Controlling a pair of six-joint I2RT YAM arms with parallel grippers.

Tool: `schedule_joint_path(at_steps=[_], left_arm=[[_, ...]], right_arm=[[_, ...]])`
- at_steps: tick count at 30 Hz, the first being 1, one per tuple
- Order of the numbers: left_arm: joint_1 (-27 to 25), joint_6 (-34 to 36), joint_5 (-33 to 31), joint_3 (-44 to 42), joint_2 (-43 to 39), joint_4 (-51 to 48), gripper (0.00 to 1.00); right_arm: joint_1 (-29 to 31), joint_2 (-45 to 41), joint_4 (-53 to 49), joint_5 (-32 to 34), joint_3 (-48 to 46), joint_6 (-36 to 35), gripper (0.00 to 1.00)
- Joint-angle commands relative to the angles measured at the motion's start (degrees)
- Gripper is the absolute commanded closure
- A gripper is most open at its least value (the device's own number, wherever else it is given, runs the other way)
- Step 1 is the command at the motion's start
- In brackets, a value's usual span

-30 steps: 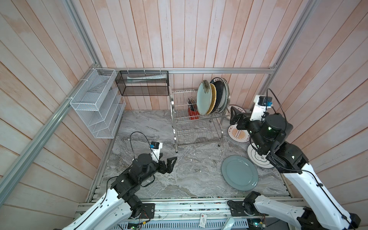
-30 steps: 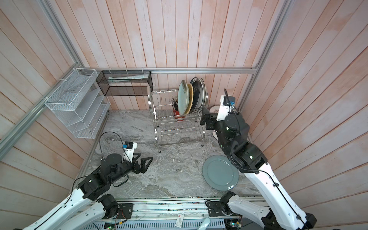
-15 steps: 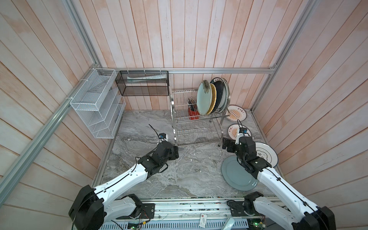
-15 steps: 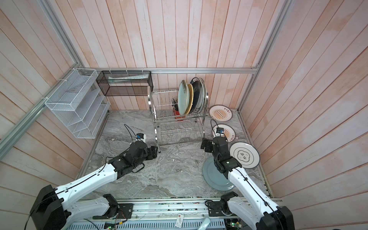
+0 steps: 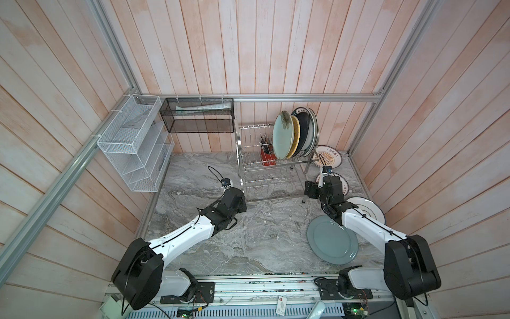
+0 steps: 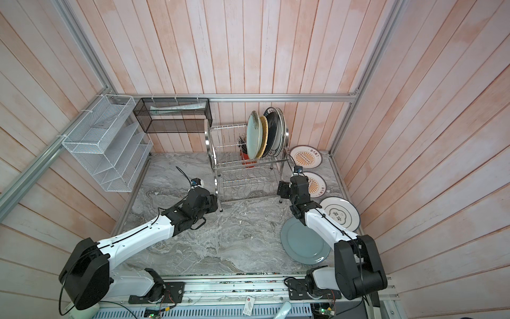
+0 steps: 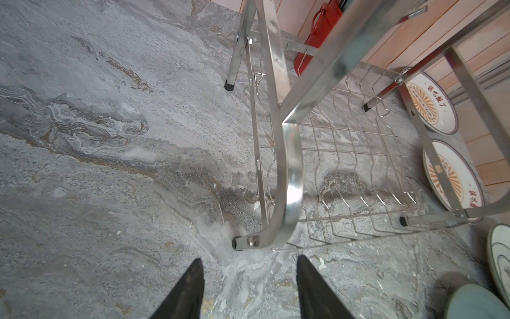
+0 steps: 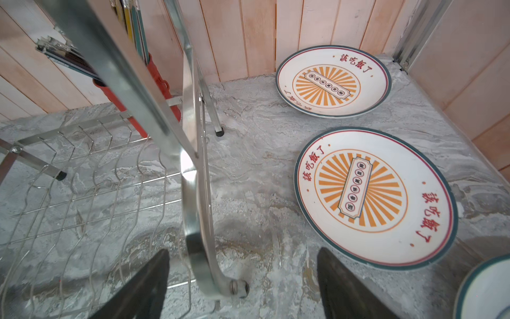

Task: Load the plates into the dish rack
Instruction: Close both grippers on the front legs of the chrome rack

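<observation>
In a top view I see the dish rack (image 5: 270, 168) by the back wall. Some plates (image 5: 284, 138) stand upright in its upper tier, and others lie flat on the table (image 5: 248, 243) to its right.

On the left wrist view, my left gripper (image 7: 249, 259) is spread and empty, just short of the rack's corner.

On the right wrist view, my right gripper (image 8: 242, 251) is spread wide and straddles the rack's leg.

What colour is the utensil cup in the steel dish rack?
The utensil cup is red, clearest in the left wrist view.

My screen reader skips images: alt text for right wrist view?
The right gripper, black jaws open, straddles a curved leg of the steel wire dish rack. Two round white orange-sunburst plates lie flat on the grey marble tabletop.
</observation>
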Motion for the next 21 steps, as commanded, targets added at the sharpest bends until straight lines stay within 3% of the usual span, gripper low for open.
schedule_joint_path(at_steps=[1,5,13,21], left_arm=[[0.7,0.6,1.4,1.7,1.4,2.7,0.46],[0.8,1.0,5.2,1.2,1.9,7.0,0.48],[0.9,2.2,1.9,1.0,-1.5,7.7,0.41],[1.1,2.5,3.9,5.4,8.2,7.7,0.4]], right_arm=[[-1.6,2.6,3.3,-2.3,2.2,-2.0,0.21],[-1.9,5.2,4.6,-4.9,3.0,-2.7,0.24],[-2.1,8.7,4.4,-9.2,4.7,-3.1,0.4],[-2.0,11.6,2.2,-13.0,7.6,-4.7,0.64]])
